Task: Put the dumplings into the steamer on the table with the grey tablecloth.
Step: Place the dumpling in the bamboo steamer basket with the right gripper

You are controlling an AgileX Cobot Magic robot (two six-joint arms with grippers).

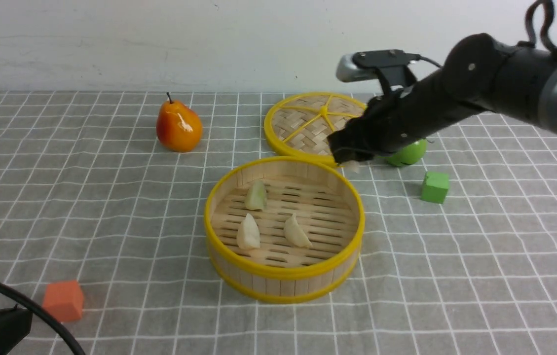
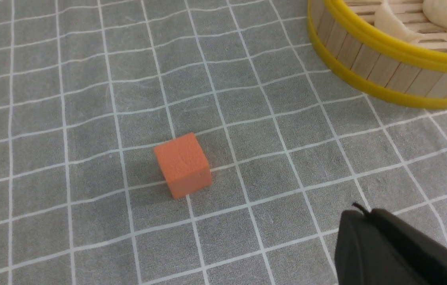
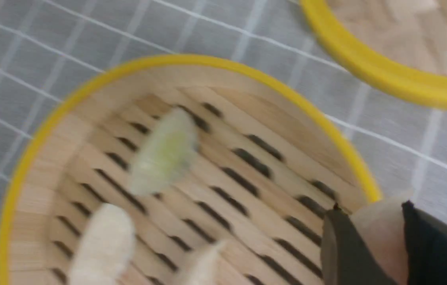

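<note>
Jaws, right point(image 1: 352, 147): clamped on pinkish dumpling point(image 1: 352, 166), above tabletop point(image 1: 456, 276) beside steamer point(image 1: 285, 229); woven disc point(image 1: 303, 123) behind. Steamer holds three dumplings point(image 1: 248, 232); greenish one's long axis runs roughly fore-aft.

Left wrist view: left jaws point(image 2: 389, 245) together; orange cube point(image 2: 183, 165) near.

Right wrist view: held dumpling's tip protrudes.

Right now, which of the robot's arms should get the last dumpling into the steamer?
Its right, I'd say: its fingers already grip a pale pinkish dumpling near the round yellow-rimmed bamboo steamer.
</note>
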